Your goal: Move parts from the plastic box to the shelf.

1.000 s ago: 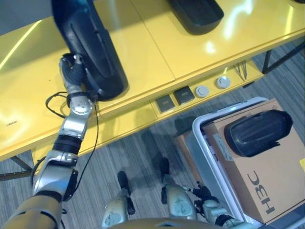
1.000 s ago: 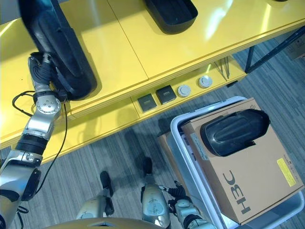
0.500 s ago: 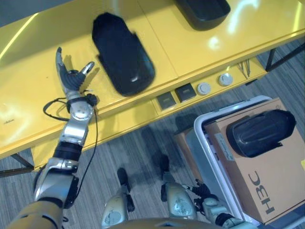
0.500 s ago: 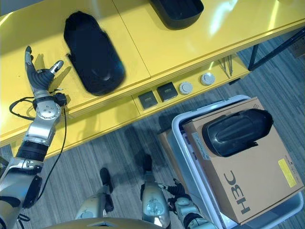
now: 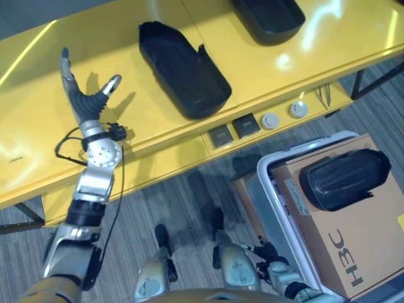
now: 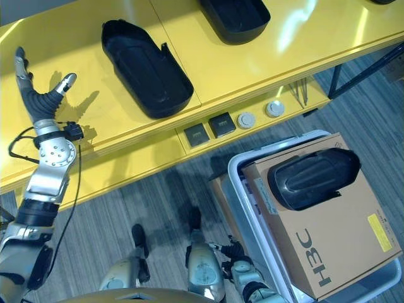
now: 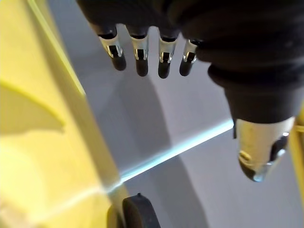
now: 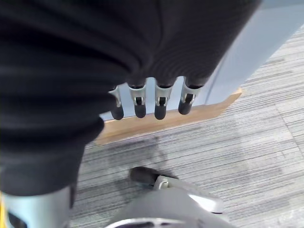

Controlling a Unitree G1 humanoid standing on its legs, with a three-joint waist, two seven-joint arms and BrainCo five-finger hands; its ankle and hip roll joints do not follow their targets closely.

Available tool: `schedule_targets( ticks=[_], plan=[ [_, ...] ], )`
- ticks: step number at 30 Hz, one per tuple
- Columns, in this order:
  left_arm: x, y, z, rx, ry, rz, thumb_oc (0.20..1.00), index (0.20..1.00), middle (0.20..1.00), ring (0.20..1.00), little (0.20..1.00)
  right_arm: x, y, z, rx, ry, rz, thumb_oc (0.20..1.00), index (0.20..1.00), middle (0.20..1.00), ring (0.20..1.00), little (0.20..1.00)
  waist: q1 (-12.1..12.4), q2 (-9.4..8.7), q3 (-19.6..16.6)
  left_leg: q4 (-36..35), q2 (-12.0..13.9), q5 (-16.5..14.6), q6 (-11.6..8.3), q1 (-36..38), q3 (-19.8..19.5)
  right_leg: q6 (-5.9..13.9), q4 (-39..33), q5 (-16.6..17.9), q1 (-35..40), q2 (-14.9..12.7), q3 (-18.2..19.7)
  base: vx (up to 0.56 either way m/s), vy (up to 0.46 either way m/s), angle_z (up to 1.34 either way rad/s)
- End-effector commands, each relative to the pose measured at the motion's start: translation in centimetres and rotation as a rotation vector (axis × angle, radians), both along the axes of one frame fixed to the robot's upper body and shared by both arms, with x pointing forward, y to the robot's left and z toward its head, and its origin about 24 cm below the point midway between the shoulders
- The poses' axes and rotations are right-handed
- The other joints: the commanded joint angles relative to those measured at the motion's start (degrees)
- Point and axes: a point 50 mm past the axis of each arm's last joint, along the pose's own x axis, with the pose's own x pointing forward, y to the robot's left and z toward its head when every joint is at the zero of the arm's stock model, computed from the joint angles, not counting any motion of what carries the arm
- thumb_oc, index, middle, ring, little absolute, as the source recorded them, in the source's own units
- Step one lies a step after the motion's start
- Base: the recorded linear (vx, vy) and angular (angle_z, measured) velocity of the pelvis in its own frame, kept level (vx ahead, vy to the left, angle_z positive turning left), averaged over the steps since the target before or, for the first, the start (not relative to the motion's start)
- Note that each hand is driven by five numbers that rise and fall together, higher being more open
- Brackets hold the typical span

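A long black moulded part (image 5: 186, 69) lies hollow side up on the yellow shelf (image 5: 38, 132). My left hand (image 5: 88, 104) is held up to the left of it, apart from it, open with fingers (image 7: 137, 52) straight and thumb spread. A second black part (image 5: 344, 177) rests on a cardboard box (image 5: 360, 252) inside the white plastic box (image 5: 268, 189) on the floor at the right. A third black part (image 5: 268, 16) sits at the shelf's far edge. My right hand (image 8: 147, 102) hangs low beside the plastic box, open and holding nothing.
On the shelf's lower front ledge lie two small black squares (image 5: 232, 130) and two round discs (image 5: 282, 113). Grey striped carpet (image 5: 183, 202) lies between the shelf and the plastic box. A dark table leg (image 5: 363, 79) stands at the far right.
The left hand let go of the black part, which went from standing upright in its grip to lying flat on the shelf. The hand opened and drew away to the left.
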Motion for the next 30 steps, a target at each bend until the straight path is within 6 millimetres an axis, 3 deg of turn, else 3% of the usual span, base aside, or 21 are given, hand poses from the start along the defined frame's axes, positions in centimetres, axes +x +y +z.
schedule_targets(
  ticks=[1,4,6,9,21,29,30],
  plan=[
    [-0.5,-0.6,1.9,0.259,-0.063,-0.07,1.0,1.0,1.0,1.0,1.0,-1.6,2.2,-1.1,0.063,0.053,0.009,1.0,1.0,1.0,1.0,1.0,1.2,-1.24,-4.2,-0.2,2.2,-1.9,-1.42,1.3,-2.6,5.19,-0.2,-1.7,1.7,-3.7,-0.3,0.04,-0.004,0.02],
    [-0.7,-1.3,3.0,0.517,-0.05,-0.123,1.0,1.0,1.0,1.0,1.0,-3.0,1.7,-1.6,0.067,0.101,0.007,1.0,1.0,1.0,1.0,1.0,0.9,-0.88,-5.9,-0.2,2.5,-2.6,-1.68,3.0,-2.4,5.21,-0.2,-2.4,3.3,-3.5,-0.5,0.06,-0.005,0.02],
    [-0.6,-2.6,4.0,0.827,0.006,-0.209,1.0,1.0,1.0,1.0,1.0,-4.1,1.1,-1.9,0.065,0.134,0.006,1.0,1.0,1.0,1.0,1.0,0.3,-0.75,-7.4,-0.2,2.6,-3.0,-1.85,4.0,-2.1,5.36,-0.2,-2.7,4.2,-3.4,-0.4,0.07,-0.007,0.01],
    [0.0,-3.6,4.7,1.03,0.059,-0.261,1.0,1.0,1.0,1.0,1.0,-4.7,0.8,-2.0,0.069,0.154,0.021,1.0,1.0,1.0,1.0,1.0,-0.4,-0.68,-8.6,-0.2,2.4,-2.9,-1.89,4.6,-1.7,5.55,-0.2,-2.5,4.2,-3.4,0.0,0.02,-0.001,0.0],
    [3.5,-6.6,2.7,1.369,0.26,-0.315,1.0,1.0,1.0,1.0,1.0,-6.8,-0.1,-2.5,0.058,0.236,0.03,1.0,1.0,1.0,1.0,1.0,-2.4,-0.3,-8.9,-0.2,2.3,-3.0,-1.94,4.8,-0.6,6.24,-0.2,-2.0,3.8,-3.3,0.7,0.0,0.004,-0.05],
    [5.0,-5.7,0.7,1.333,0.374,-0.266,1.0,1.0,1.0,1.0,1.0,-6.3,-0.2,-2.4,0.053,0.216,0.021,1.0,1.0,1.0,1.0,1.0,-2.6,-0.41,-7.7,-0.2,2.4,-2.6,-1.83,3.6,-0.4,6.32,-0.2,-1.5,2.4,-3.4,0.9,-0.02,0.002,-0.05],
    [5.2,-5.8,0.3,1.331,0.394,-0.267,0.843,0.843,0.843,0.843,0.843,-6.2,-0.1,-2.3,0.053,0.215,0.021,1.0,1.0,1.0,1.0,1.0,-2.6,-0.4,-7.6,-0.2,2.4,-2.5,-1.8,3.5,-0.5,6.31,-0.2,-1.5,2.3,-3.4,0.9,0.0,0.0,0.0]
  ],
)
